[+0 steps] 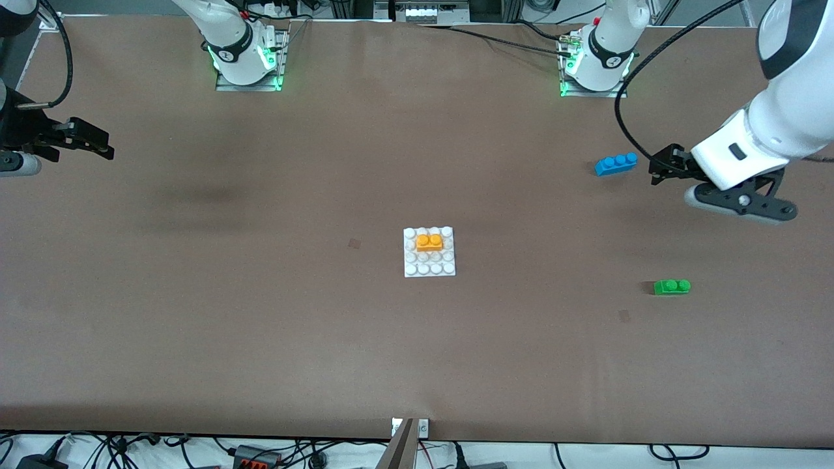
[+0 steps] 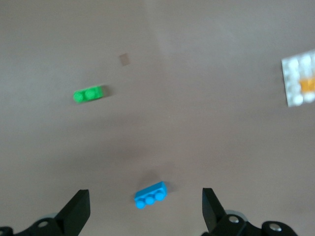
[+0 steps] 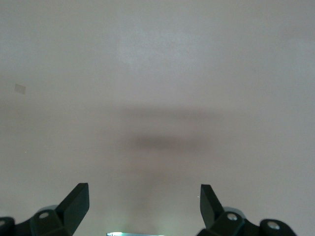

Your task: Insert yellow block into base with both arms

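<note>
The yellow block (image 1: 429,242) sits on the studs of the white base (image 1: 429,267) in the middle of the table, one stud row in from the plate's edge nearer the robots. The left wrist view catches the base (image 2: 294,78) and the yellow block (image 2: 308,85) at its border. My left gripper (image 1: 659,168) hangs open and holds nothing, over the table beside the blue brick. My right gripper (image 1: 98,143) hangs open over bare table at the right arm's end, with nothing between its fingers (image 3: 76,199).
A blue three-stud brick (image 1: 616,163) lies toward the left arm's end, and the left wrist view shows the blue brick (image 2: 150,194) on the table between the open fingers. A green brick (image 1: 672,286) lies nearer the front camera than the blue one.
</note>
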Available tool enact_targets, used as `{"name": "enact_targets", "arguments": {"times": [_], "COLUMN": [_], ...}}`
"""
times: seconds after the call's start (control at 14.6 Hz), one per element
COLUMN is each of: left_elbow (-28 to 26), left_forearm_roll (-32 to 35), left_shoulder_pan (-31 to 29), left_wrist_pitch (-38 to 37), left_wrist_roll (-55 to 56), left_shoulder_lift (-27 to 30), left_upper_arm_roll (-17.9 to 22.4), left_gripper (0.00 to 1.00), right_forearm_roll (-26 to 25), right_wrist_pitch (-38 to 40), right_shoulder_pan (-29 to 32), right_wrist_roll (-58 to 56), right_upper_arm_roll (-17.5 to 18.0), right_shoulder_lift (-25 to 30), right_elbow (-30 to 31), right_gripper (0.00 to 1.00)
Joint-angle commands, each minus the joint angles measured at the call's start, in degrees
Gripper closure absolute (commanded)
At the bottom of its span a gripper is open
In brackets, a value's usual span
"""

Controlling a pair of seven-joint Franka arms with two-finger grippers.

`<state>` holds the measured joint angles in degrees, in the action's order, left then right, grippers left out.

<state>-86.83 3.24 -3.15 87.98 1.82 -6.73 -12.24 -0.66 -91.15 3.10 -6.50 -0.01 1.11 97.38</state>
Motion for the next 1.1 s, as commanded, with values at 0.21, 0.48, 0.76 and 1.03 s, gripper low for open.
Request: {"name": "enact_targets", "arguments": {"times": [0.21, 0.48, 0.76, 1.03], "left_elbow": [-7.5, -8.1, -8.0, -7.9], "left_forearm_roll": [-5.2, -5.4, -5.6, -5.6], "left_shoulder_pan": [-2.4, -2.4, -2.4, -2.4], "left_wrist_pitch": [7.9, 6.1, 4.9, 5.1], "left_wrist_roll": [7.5, 7.8, 10.0, 10.1], "left_shoulder_lift": [4.3, 5.5, 5.7, 5.7], "left_upper_arm_roll": [0.0, 0.0, 0.0, 0.1], "left_gripper": [0.0, 0.0, 0.0, 0.0], "right_forearm_roll": [-0.1, -0.1, -0.1, -0.1], "right_wrist_pitch": [1.1, 0.9, 0.9, 1.0], "right_shoulder_pan": [-0.3, -0.3, -0.4, -0.5], "right_wrist_roll": [6.6, 6.4, 6.4, 6.4], "right_upper_arm_roll": [0.0, 0.1, 0.1, 0.1], "right_shoulder_lift": [0.2, 0.0, 0.0, 0.0], "right_elbow": [-1.5, -1.5, -1.6, -1.6], "right_gripper": [0.0, 0.0, 0.0, 0.0]}}
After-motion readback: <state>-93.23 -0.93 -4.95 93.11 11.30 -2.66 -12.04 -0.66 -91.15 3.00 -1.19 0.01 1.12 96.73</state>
